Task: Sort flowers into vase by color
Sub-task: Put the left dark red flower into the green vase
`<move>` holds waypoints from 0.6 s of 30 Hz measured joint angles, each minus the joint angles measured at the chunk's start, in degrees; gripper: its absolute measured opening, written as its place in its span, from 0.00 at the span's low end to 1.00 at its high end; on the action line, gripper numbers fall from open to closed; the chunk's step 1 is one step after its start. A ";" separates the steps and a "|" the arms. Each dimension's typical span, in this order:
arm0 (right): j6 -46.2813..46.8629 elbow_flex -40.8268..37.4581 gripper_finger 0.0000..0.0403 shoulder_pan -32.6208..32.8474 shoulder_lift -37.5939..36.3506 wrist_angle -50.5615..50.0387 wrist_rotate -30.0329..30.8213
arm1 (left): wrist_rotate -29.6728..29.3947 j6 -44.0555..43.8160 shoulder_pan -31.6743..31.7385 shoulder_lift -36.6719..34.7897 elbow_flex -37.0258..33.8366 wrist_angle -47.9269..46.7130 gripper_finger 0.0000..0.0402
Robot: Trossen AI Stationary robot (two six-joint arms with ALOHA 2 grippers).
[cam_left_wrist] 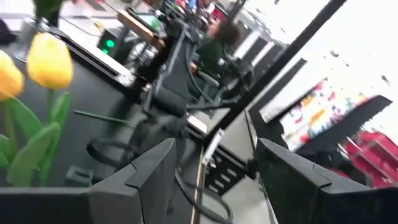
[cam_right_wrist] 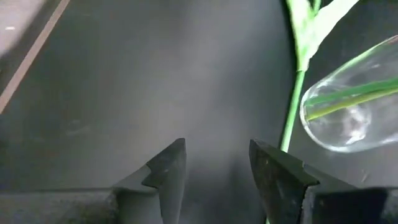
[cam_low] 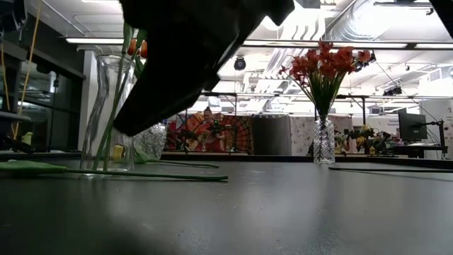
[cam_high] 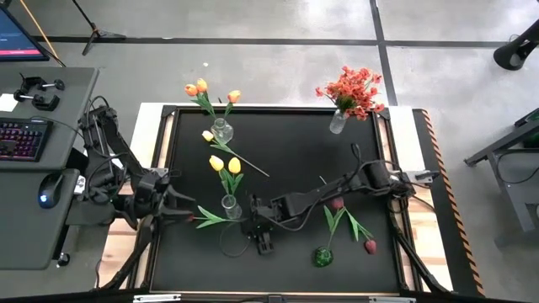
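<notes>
A glass vase (cam_high: 230, 204) near the table's middle holds two yellow tulips (cam_high: 226, 164), which also show in the left wrist view (cam_left_wrist: 48, 59). A far vase (cam_high: 221, 130) holds orange tulips (cam_high: 198, 87). A yellow tulip (cam_high: 208, 135) lies flat beside it. Another flower (cam_high: 210, 217) lies flat by the middle vase, and its stem shows in the right wrist view (cam_right_wrist: 292, 118). My left gripper (cam_high: 178, 204) is open and empty to the left of that flower. My right gripper (cam_high: 264, 244) is open and empty, low over bare table to the right of the vase (cam_right_wrist: 351, 106).
A glass vase with red-orange sprays (cam_high: 352, 91) stands at the far right and also shows in the low view (cam_low: 322, 71). A small green vase (cam_high: 323, 257) with two dark pink tulips (cam_high: 370, 247) stands near the front right. A desk with keyboard (cam_high: 18, 139) and mouse stands left of the table.
</notes>
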 joint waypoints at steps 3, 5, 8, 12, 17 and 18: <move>-0.66 0.03 0.42 -0.01 0.83 1.39 3.08 | -1.31 -0.05 0.00 -0.02 0.00 0.15 0.52; -0.67 0.04 0.42 -0.07 1.11 1.38 5.10 | -1.55 -0.03 0.00 0.02 0.00 0.13 0.52; -0.54 0.04 0.42 -0.28 1.22 1.70 7.75 | -3.51 0.15 0.00 0.00 0.00 0.06 0.52; 2.65 0.04 0.42 -1.07 1.43 3.56 8.94 | -5.59 0.37 0.00 0.00 0.00 0.19 0.52; 6.50 -0.04 0.42 -2.34 4.25 5.04 7.62 | -7.07 0.34 0.00 -0.02 0.00 0.31 0.52; 7.00 -0.09 0.42 -2.38 4.79 5.21 7.72 | -7.41 0.93 0.00 -0.05 0.00 0.33 0.52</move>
